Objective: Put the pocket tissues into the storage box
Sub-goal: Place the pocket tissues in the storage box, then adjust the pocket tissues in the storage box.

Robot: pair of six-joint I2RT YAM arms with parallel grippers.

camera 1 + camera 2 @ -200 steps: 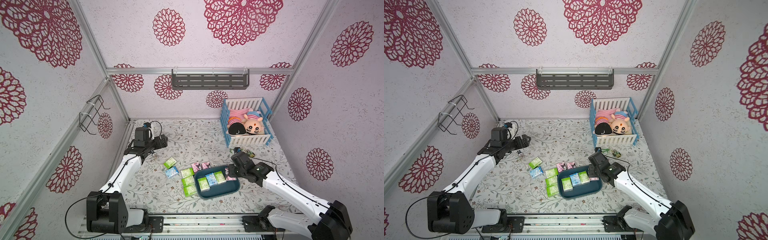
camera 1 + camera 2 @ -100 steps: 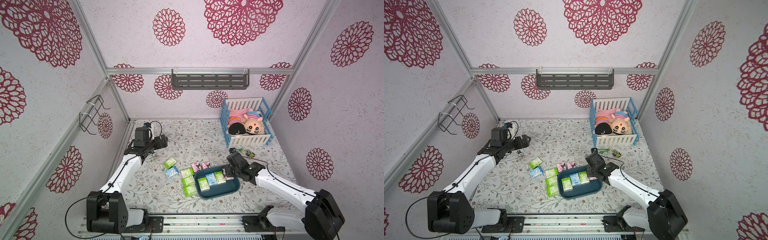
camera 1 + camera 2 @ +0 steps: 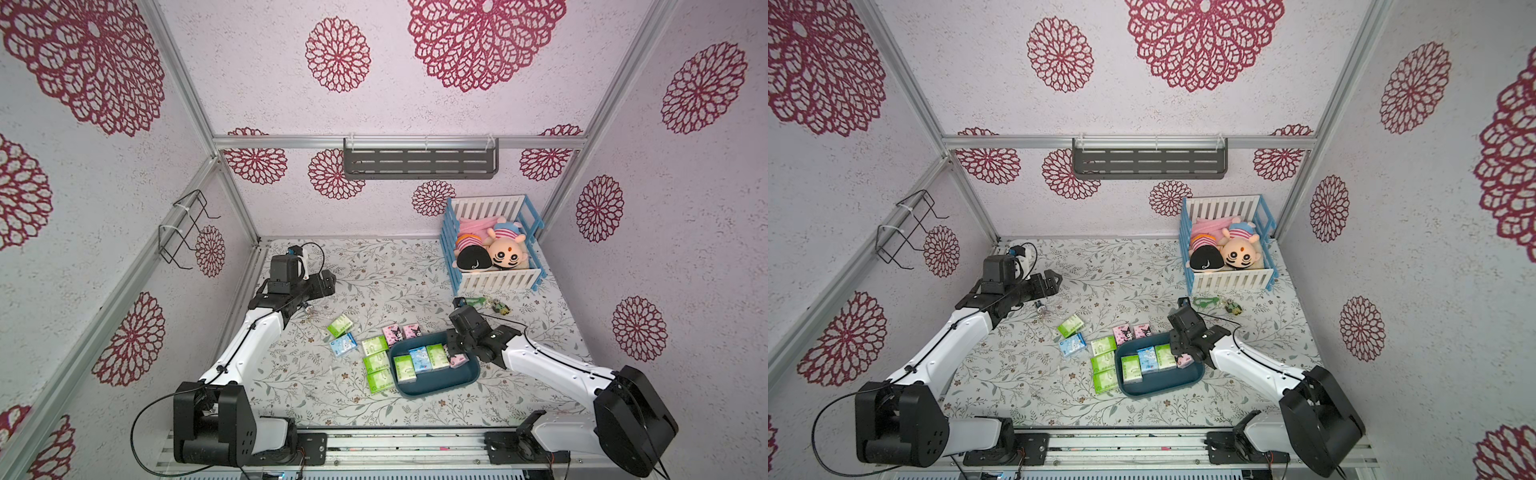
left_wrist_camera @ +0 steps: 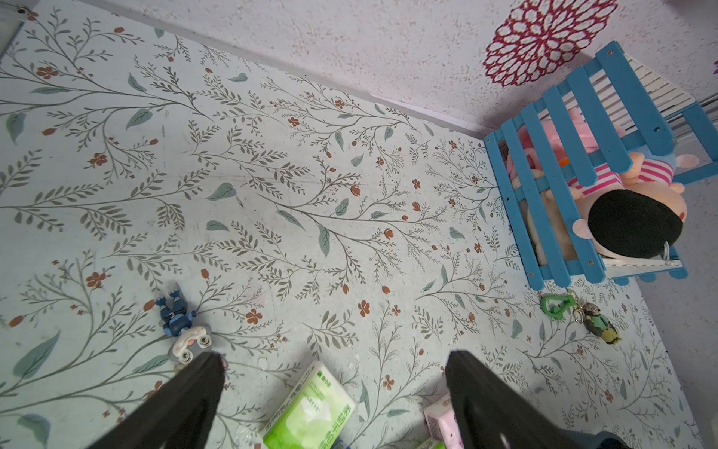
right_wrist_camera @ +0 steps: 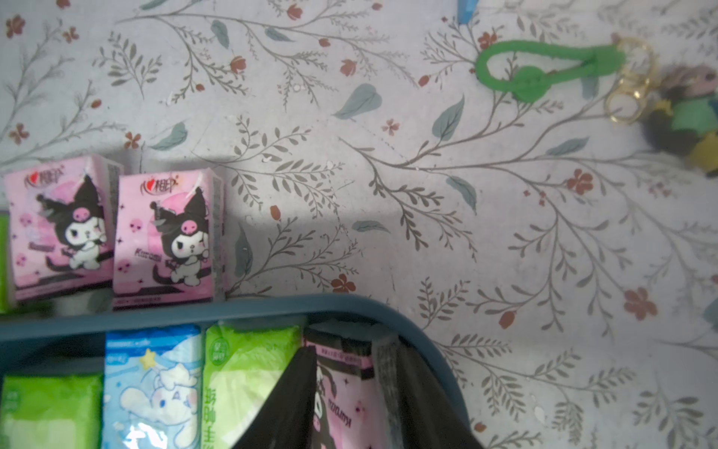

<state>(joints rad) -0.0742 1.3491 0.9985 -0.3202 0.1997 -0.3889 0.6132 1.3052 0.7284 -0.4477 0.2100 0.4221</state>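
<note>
Over the far-left tabletop [image 3: 374, 270], the left fingers [image 4: 186, 400] hang spread apart with nothing between them, near a small toy figure [image 4: 176, 322]. Seven pocket tissues [image 3: 377, 362] lie loose, most just beside the left and far walls of the storage box [image 3: 432, 392]; four more sit inside along its far wall. The right fingers [image 5: 287, 396] straddle the rightmost of these, a pink pack [image 5: 342, 388] wedged into the box's right end; whether they press it or stand just clear cannot be told. Lifting while pressing would likely drag the pack out, and the outer finger, tight against the rim, could tilt the box. Its near half is bare, and open tabletop lies beyond, up to the green keychain [image 3: 473, 300] and crib [image 3: 494, 282].
</note>
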